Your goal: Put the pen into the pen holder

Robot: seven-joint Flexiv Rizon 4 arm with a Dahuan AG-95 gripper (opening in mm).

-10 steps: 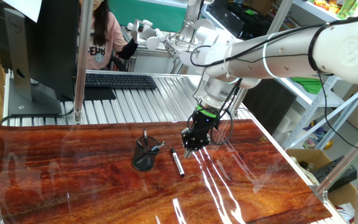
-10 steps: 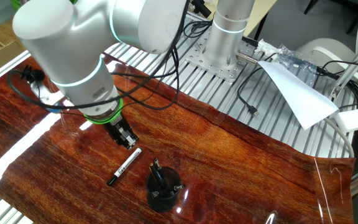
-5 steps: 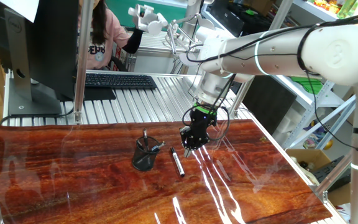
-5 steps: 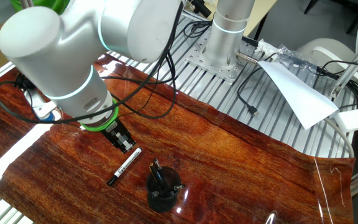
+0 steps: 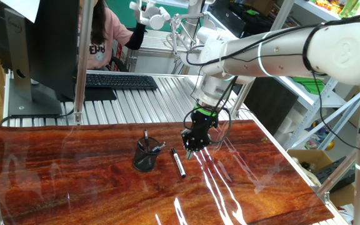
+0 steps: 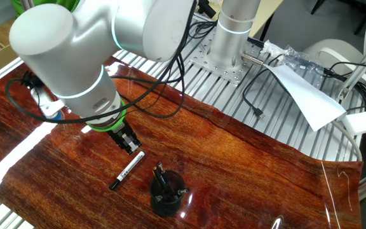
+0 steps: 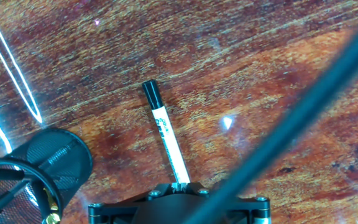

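Black mesh, the pen holder (image 5: 145, 155) stands at the left with darker pens already in it. Just right of it the pen (image 5: 178, 162) lies flat on the glossy surface (image 5: 74, 187), untouched. Right again, my jaws (image 5: 189, 149) hang over its near end, shut tight and holding nothing. Pressing down shut could roll the pen away; the crowded holder might block it.
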